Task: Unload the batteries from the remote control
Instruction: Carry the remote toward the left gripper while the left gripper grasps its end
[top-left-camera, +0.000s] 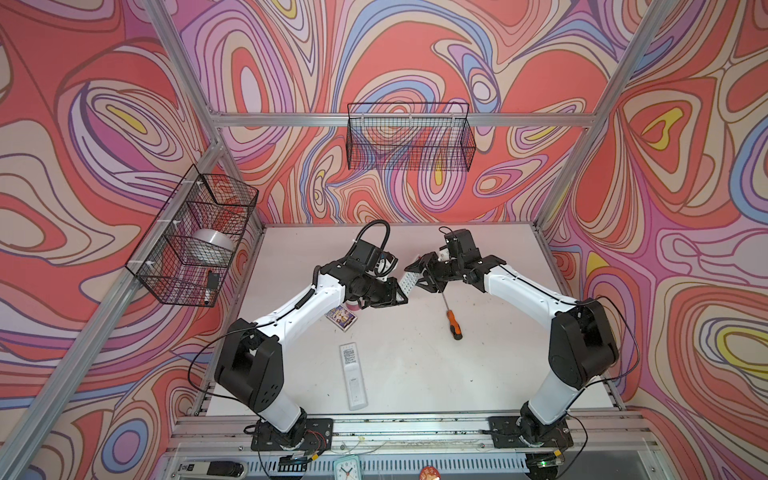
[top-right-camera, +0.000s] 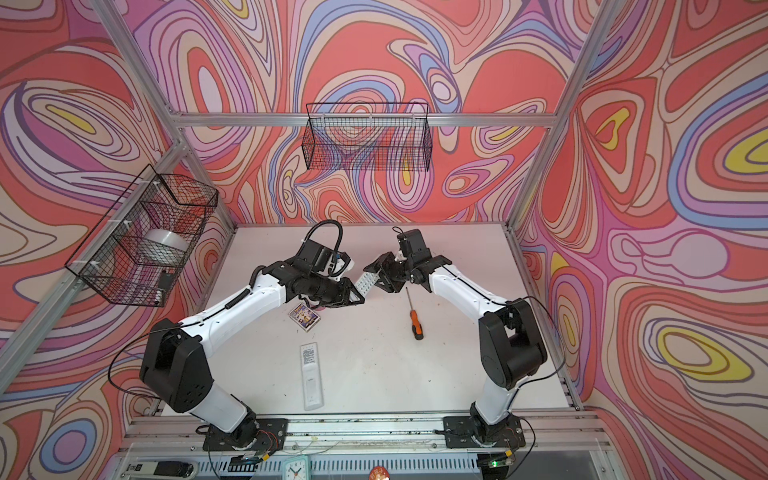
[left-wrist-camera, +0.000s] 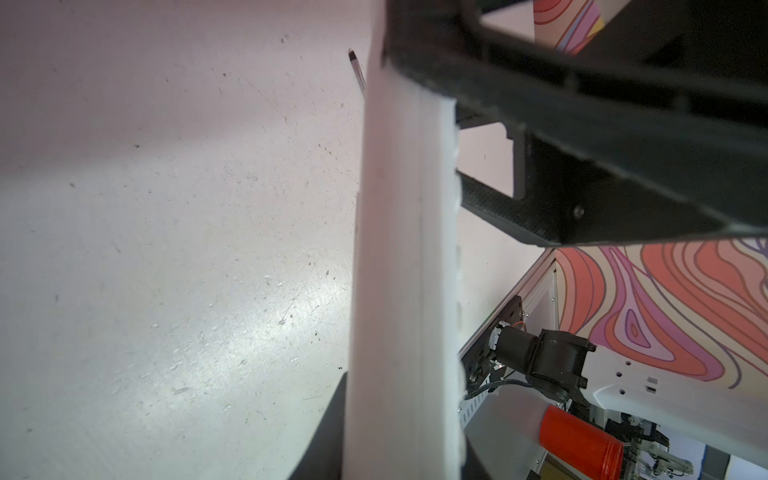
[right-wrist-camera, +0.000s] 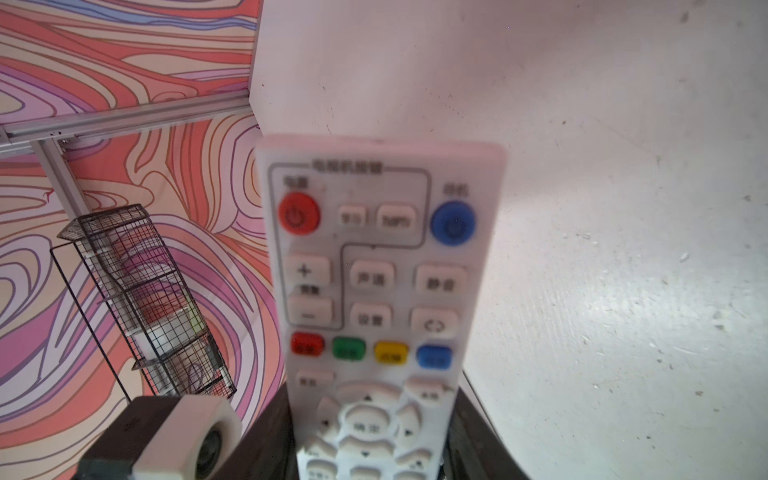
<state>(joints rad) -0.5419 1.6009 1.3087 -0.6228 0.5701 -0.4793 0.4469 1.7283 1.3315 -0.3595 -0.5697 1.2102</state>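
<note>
Between both jaws, one white remote (top-left-camera: 408, 282).

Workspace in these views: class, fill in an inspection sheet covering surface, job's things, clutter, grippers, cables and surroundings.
Surface: white table, scuffed and speckled.
Job's things: held remote aloft between both grippers, buttons showing; second remote back up near the front; batteries, nothing seen.
Clutter: screwdriver, card box.
Grippers: left gripper and right gripper both closed on the held remote.
Cables: black cable looped above the left wrist, off the remotes.
Surroundings: back basket; side basket holding a white bowl.
</note>
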